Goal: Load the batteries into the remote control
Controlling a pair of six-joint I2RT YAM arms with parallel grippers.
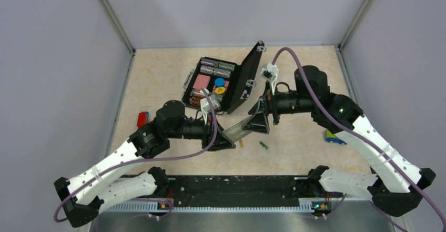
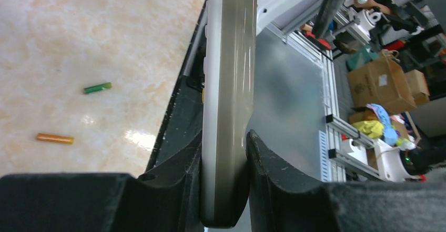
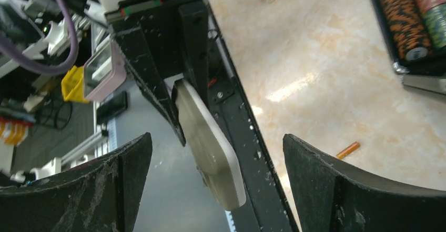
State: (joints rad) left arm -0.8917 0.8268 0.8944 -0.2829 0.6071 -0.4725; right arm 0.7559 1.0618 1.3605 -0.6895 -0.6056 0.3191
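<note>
Top external: table (image 1: 158,79) viewed from above and behind. Wrist cameras: set close, opposed; remote control (image 2: 226,111) shared by all.

No lettering, label, brand or number can be read on anything in view.

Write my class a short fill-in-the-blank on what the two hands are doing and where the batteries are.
1. The left hand is shut on the ____.
2. The right hand is ____ and holds nothing.
3. The green battery and the orange battery lie on the ____.
Missing words: remote control; open; table.
</note>
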